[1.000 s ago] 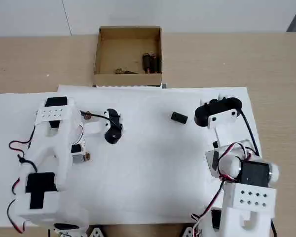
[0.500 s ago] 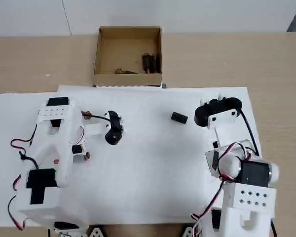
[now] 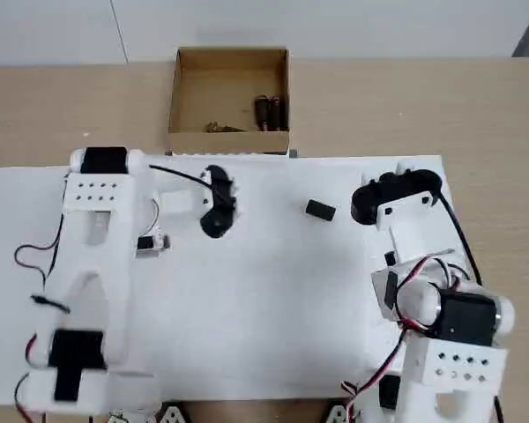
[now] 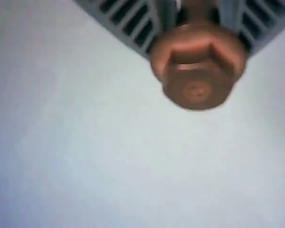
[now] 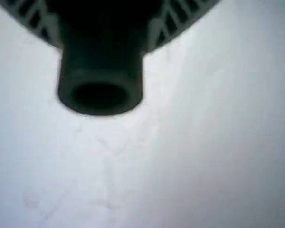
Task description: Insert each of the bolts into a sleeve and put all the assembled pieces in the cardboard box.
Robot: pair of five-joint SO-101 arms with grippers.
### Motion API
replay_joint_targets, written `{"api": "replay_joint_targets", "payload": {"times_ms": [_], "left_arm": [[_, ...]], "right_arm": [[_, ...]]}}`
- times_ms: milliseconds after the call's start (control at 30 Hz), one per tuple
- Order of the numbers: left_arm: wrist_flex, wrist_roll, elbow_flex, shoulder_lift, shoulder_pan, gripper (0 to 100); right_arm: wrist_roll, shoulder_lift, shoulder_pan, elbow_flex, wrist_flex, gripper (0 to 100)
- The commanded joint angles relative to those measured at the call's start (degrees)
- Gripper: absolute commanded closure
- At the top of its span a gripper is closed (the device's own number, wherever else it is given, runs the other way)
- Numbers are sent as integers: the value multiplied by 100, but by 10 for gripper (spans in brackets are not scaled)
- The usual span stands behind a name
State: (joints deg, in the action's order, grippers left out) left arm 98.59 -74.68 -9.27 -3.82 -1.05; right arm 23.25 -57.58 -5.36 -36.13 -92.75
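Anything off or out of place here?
Nothing stands out: left hand grips a bolt, right hand a sleeve; a spare sleeve lies on the white sheet between them; assembled pieces sit inside the cardboard box.

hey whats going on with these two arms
Two arms are pairing bolts with sleeves. The left gripper holds a copper-coloured bolt over the white sheet, and the right gripper holds a black sleeve. The two are apart, so this pair is not yet joined. A spare sleeve lies on the sheet between them, and a few finished pieces lie in the cardboard box.
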Motion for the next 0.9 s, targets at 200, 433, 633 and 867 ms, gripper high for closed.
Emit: {"api": "replay_joint_targets", "payload": {"times_ms": [200,433,633,867], "left_arm": [[-563,3903,259,-1670,1152,994],[-826,5125,66,-2514,1574,994],[-1741,7015,-884,-3622,1591,994],[-2848,7895,-2958,-5451,1565,994]], "right_arm": [[53,-778,-13,281,-163,991],[-114,-1604,-13,-44,400,995],[-1653,-2501,-13,-862,1288,995],[-1934,-3591,347,-2277,2290,995]]}}
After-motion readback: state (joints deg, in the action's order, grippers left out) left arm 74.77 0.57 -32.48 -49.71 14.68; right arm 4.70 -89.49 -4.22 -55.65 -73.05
